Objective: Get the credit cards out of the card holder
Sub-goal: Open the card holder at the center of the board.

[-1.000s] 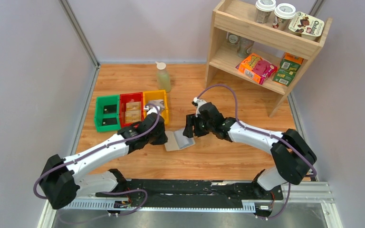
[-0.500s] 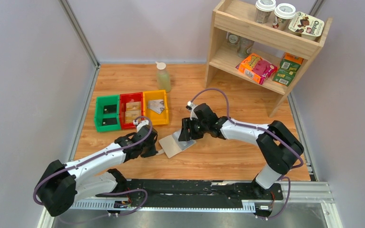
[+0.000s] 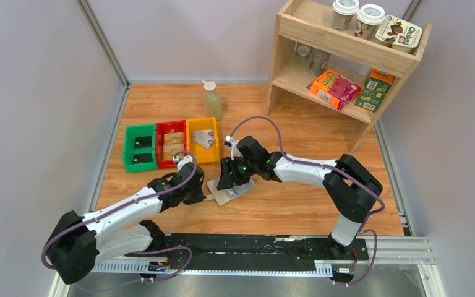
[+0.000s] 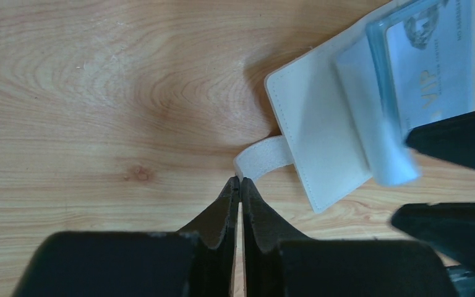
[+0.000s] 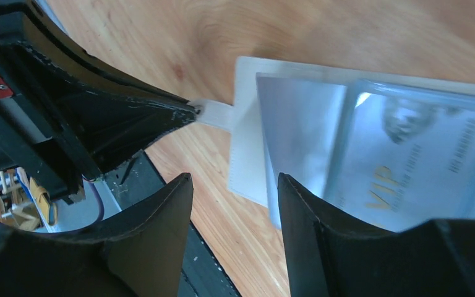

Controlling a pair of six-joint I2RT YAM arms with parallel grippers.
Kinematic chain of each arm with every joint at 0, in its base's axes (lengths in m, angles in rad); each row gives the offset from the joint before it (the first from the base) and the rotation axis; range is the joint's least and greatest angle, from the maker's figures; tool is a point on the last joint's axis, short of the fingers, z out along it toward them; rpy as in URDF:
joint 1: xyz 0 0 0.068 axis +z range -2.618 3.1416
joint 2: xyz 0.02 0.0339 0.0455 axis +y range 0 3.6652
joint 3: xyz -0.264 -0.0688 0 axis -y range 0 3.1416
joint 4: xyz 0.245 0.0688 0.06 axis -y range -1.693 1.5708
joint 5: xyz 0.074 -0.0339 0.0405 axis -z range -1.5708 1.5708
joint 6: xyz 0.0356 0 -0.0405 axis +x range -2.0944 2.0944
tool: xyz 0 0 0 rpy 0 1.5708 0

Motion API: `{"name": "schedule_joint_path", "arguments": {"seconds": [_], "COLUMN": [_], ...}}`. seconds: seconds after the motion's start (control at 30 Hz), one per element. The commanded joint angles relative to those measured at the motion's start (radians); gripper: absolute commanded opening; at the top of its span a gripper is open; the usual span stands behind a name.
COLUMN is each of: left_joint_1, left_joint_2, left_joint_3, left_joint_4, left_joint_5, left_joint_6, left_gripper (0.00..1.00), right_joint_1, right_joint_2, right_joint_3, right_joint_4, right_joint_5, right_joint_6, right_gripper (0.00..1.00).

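Card holder (image 3: 232, 189) open on worktop (image 3: 297, 204) between the arms, silvery card (image 5: 408, 167) in its sleeve. Left fingers (image 4: 226, 207) near shut at clasp tab (image 4: 263, 158), grip uncertain; right fingers (image 5: 161, 213) half open, empty, above it. Best to pin the tab firmly and draw the card out flat.

A wooden table (image 3: 297, 204) is shown, on which an open card holder (image 3: 219, 193), a row of green, red and yellow bins (image 3: 157, 143), a bottle (image 3: 211, 102) and a shelf (image 3: 321, 35) are set

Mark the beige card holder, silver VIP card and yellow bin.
Beige folding card holder (image 4: 321, 136): left wrist view, stitched panel.
Silvery grey VIP card (image 5: 408, 161): right wrist view, printed face.
Yellow plastic bin (image 3: 201, 120): top view, far rim.
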Motion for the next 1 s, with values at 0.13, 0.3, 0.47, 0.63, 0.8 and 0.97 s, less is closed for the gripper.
{"name": "schedule_joint_path", "arguments": {"seconds": [0.13,0.3,0.47,0.63,0.8,0.97], "left_joint_1": [0.002,0.002,0.002,0.002,0.002,-0.026], "left_joint_2": [-0.150,-0.233,-0.225,-0.165,-0.011,0.208], "left_joint_3": [0.019,0.062,0.160,0.249,0.318,0.384], "left_joint_4": [-0.085,-0.145,-0.160,-0.076,0.064,0.176], "left_joint_5": [-0.099,-0.140,-0.122,-0.065,0.038,0.113], "left_joint_6": [-0.055,-0.053,-0.015,0.020,0.033,0.030], "left_gripper": [0.34,0.54,0.59,0.60,0.60,0.54], "right_joint_1": [0.072,0.072,0.040,-0.079,-0.161,-0.208], "right_joint_2": [0.068,-0.001,-0.107,-0.182,-0.205,-0.202], "right_joint_3": [0.113,0.144,0.156,0.075,-0.003,-0.042], "right_joint_4": [-0.036,-0.124,-0.203,-0.182,-0.165,-0.124], "right_joint_5": [-0.024,0.009,0.073,0.062,0.079,0.041], "right_joint_6": [-0.014,-0.066,-0.131,-0.128,-0.138,-0.132], "right_gripper": [0.56,0.59,0.64,0.62,0.54,0.48]}}
